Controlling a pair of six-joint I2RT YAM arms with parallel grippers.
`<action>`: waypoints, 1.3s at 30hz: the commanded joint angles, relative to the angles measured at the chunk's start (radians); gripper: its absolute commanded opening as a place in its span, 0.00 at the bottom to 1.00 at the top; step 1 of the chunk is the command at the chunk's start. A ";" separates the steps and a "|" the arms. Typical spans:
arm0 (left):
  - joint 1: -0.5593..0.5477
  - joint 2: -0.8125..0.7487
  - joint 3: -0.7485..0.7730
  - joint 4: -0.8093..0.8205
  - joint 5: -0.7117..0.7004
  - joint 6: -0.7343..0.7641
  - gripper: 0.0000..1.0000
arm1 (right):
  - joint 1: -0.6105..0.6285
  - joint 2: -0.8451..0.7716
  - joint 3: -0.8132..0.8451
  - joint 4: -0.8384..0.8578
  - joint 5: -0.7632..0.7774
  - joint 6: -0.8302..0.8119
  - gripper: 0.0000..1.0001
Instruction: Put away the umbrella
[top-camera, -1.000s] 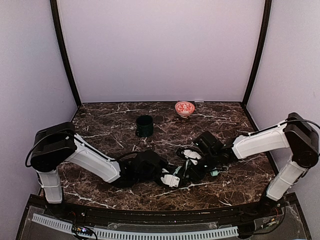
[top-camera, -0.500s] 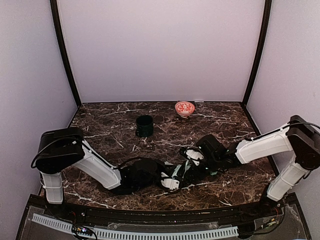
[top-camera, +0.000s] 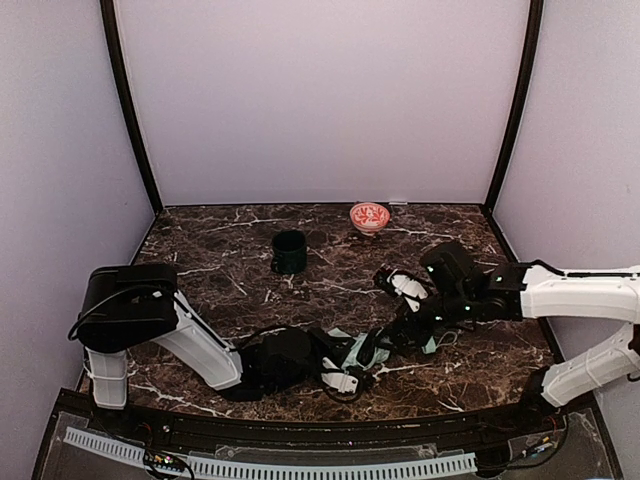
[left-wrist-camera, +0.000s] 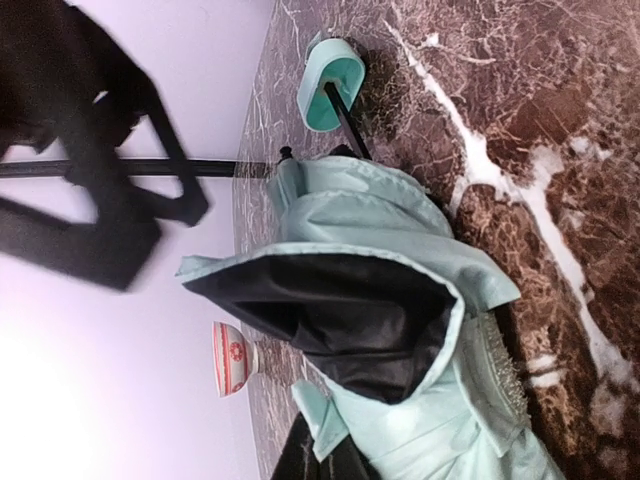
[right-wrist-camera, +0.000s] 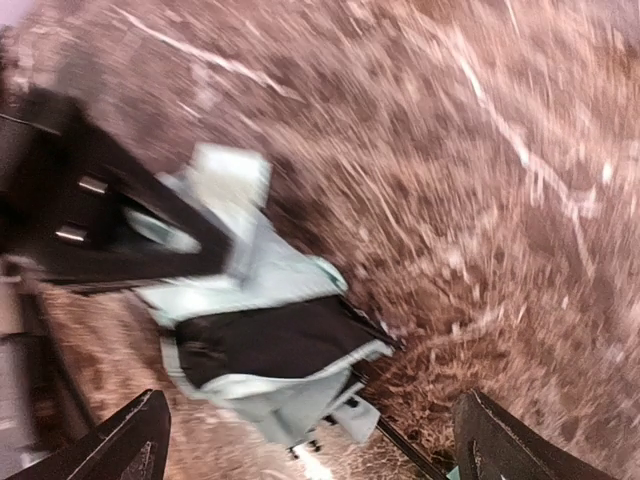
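Note:
The umbrella lies on the marble table near its front edge, a crumpled bundle of pale mint fabric with black lining. Its thin black shaft ends in a small mint handle. My left gripper is low on the table and shut on the fabric end of the umbrella; its fingertips show at the bottom edge of the left wrist view. My right gripper hovers open above the shaft. The blurred right wrist view shows the umbrella beyond its spread fingertips, touching nothing.
A dark green mug stands behind the arms at centre left. A red-and-white patterned bowl sits at the back near the wall, also seen as the bowl in the left wrist view. Walls close in the table on three sides.
My right gripper has opened, let go of the umbrella and drawn back to the right and upward. My left arm has sunk lower toward the near edge, still gripping the fabric.

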 joint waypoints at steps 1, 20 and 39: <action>-0.033 0.076 -0.047 -0.199 0.065 0.009 0.00 | -0.003 -0.136 0.108 -0.142 -0.181 -0.114 0.99; -0.051 0.088 -0.070 -0.091 -0.007 0.048 0.00 | -0.040 0.175 0.179 -0.097 -0.301 -0.480 1.00; -0.050 0.087 -0.083 -0.016 0.002 0.070 0.00 | -0.004 0.242 0.082 0.101 -0.294 -0.687 1.00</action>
